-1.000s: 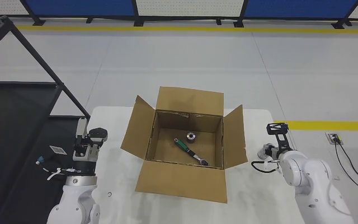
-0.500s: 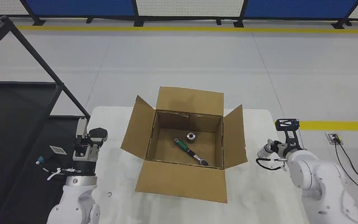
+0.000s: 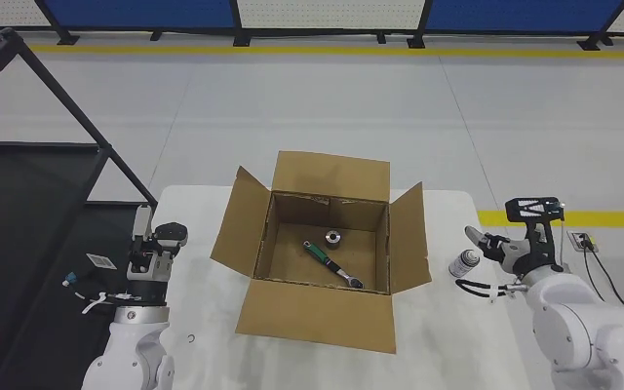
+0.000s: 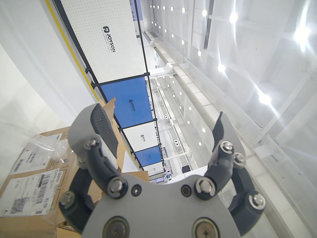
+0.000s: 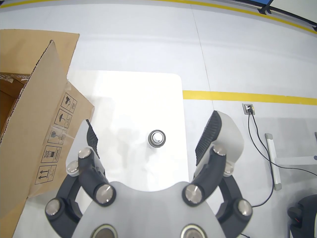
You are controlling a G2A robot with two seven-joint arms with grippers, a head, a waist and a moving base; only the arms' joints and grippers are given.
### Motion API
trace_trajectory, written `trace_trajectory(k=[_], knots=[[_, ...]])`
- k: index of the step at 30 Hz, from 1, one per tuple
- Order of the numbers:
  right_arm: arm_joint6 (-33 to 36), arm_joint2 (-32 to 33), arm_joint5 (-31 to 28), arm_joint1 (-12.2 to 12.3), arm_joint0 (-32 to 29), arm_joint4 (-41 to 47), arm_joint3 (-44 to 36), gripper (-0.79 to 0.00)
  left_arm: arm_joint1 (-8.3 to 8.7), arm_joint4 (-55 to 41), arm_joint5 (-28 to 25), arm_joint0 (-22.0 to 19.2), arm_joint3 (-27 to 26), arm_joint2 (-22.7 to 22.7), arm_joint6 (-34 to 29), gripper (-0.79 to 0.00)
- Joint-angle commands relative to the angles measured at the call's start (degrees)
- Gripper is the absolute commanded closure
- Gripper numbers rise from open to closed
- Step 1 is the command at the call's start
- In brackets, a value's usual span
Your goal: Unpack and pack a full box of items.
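Note:
An open cardboard box (image 3: 322, 312) stands in the middle of the white table (image 3: 439, 341), its flaps spread out. Inside lie a green-handled ratchet wrench (image 3: 330, 263) and a small metal socket (image 3: 332, 237). A small spray can (image 3: 464, 262) stands upright on the table right of the box; the same can (image 5: 156, 138) shows from above, with the box flap (image 5: 42, 134) beside it. My right gripper (image 5: 153, 134) hangs open to the right of the can, nothing between its fingers, near the table's right edge (image 3: 492, 246). My left gripper (image 4: 163, 130) is open and empty, pointing upward, at the table's left side (image 3: 156, 246).
A dark metal frame (image 3: 68, 156) and a black surface with small parts stand left of the table. A cable and floor socket (image 5: 249, 108) lie on the floor off the table's right edge. The box's label side (image 4: 32, 169) is close to my left gripper.
My right gripper has let go of the spray can, leaving it upright on the table, and has drawn back to the right and upward. The left arm has kept still.

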Motion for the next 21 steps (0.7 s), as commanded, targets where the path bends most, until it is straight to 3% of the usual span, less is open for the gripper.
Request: trace_trajectory(k=[1,11,16,21], knots=[[0.0,0.0,0.0,0.0,0.0,0.0,0.0,-0.785,0.0,0.0,0.0,0.0,0.0,0.0,0.0,-0.785],[-1.4,0.1,-0.1,0.0,-0.4,0.6,-0.2,-0.785,0.0,0.0,0.0,0.0,0.0,0.0,0.0,-0.785],[-5.5,2.2,-0.3,0.0,-2.2,0.4,-5.0,-0.785,0.21,0.0,1.5,0.1,-1.6,-1.4,-0.7,-0.785],[-6.6,2.3,-4.2,0.1,-1.1,0.6,-10.0,-0.785,0.31,-0.7,2.0,1.1,-3.3,-2.9,-0.3,-0.785]])
